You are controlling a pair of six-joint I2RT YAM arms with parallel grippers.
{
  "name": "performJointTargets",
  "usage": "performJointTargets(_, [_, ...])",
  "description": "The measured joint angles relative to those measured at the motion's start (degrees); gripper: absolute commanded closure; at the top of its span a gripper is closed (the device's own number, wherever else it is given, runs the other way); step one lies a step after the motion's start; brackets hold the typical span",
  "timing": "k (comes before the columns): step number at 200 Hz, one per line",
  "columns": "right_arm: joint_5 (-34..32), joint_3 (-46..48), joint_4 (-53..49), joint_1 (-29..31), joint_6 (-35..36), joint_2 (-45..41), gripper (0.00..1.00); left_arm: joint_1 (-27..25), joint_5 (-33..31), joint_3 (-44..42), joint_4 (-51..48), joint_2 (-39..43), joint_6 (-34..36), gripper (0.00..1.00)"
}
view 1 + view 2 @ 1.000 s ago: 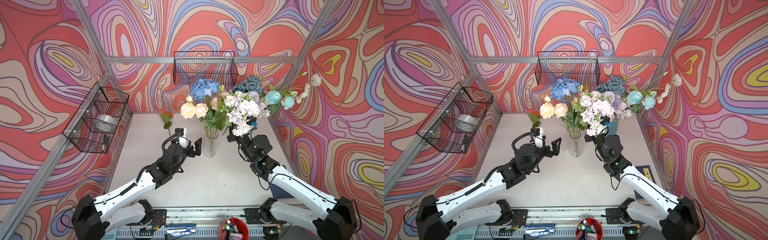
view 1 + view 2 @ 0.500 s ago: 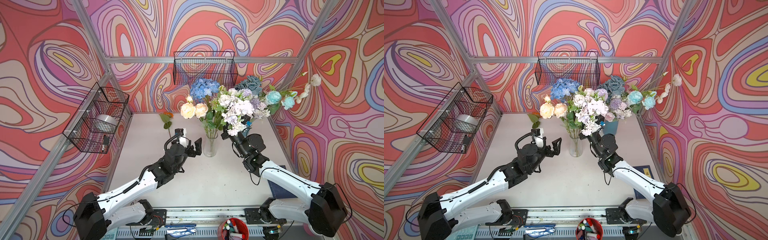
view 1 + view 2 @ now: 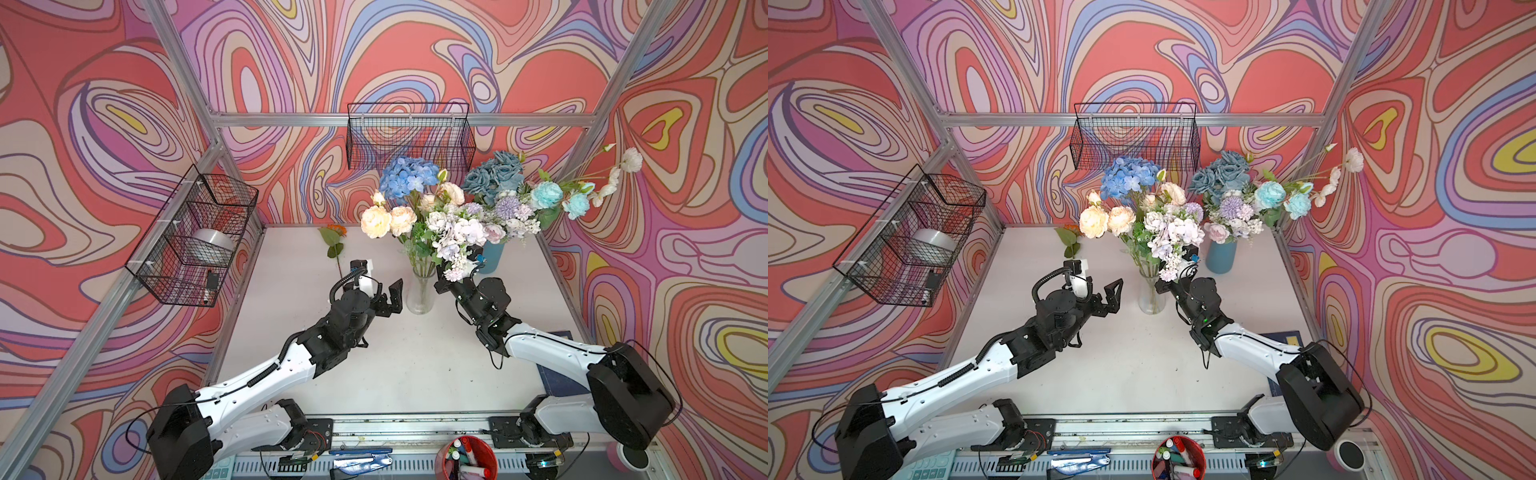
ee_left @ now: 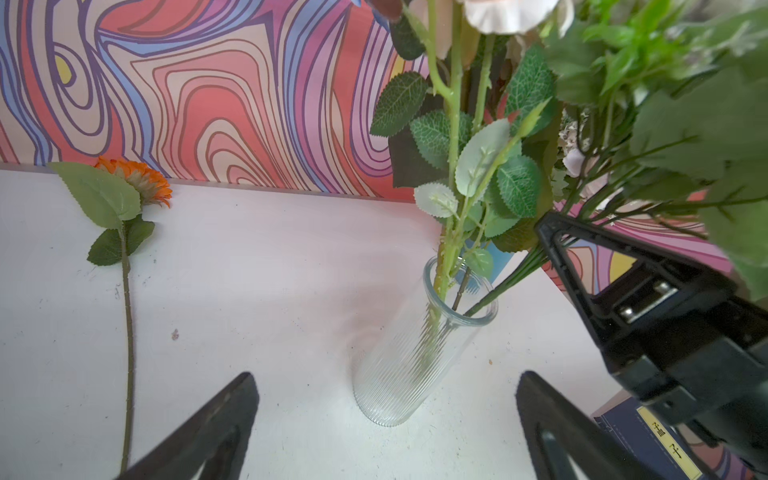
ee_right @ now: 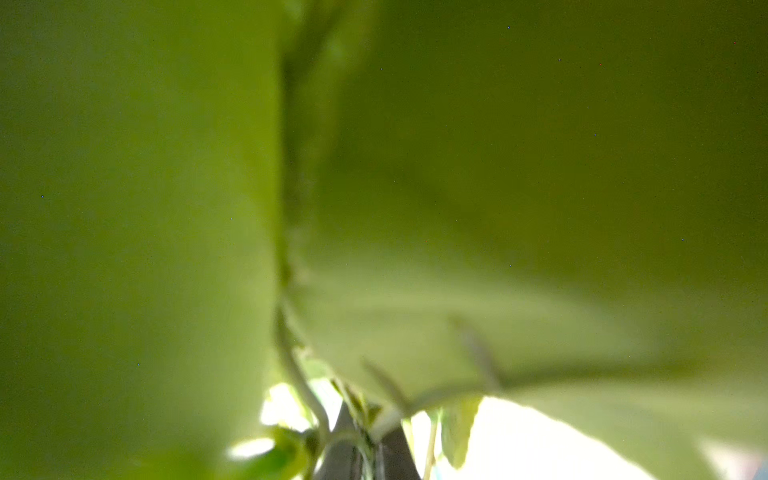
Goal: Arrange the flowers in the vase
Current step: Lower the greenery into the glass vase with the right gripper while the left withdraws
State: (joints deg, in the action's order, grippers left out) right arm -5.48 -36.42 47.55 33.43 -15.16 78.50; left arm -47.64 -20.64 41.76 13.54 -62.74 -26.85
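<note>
Two hands are flanking the glass vase (image 3: 419,296): right hand (image 3: 446,286) is clamping tight on the lilac-white spray (image 3: 459,237), stems dipping into the vase mouth; left hand (image 3: 388,297) is hanging wide open, empty. Orange flower (image 3: 335,245) is lying on the desk (image 3: 415,365), well apart.

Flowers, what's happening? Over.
Left gripper open beside vase. Right gripper shut on lilac bunch, stems at vase rim. Orange flower on table. Leaves crowd vase mouth.
</note>
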Motion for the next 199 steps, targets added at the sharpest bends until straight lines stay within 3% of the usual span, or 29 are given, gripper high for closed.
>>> performJointTargets(111, [2.62,1.22,-4.11,-0.04,-1.03,0.81,1.0,0.0,-0.31,-0.92,-0.02,0.52,-0.04,0.0])
performJointTargets(158, [3.26,2.82,-5.55,-0.04,-1.16,0.17,0.71,0.0,-0.5,-1.05,-0.02,0.94,-0.42,0.0])
performJointTargets(199, [3.3,4.81,-10.78,-0.04,-1.7,-5.22,0.42,0.0,-1.49,-2.1,0.26,2.03,-0.74,0.0])
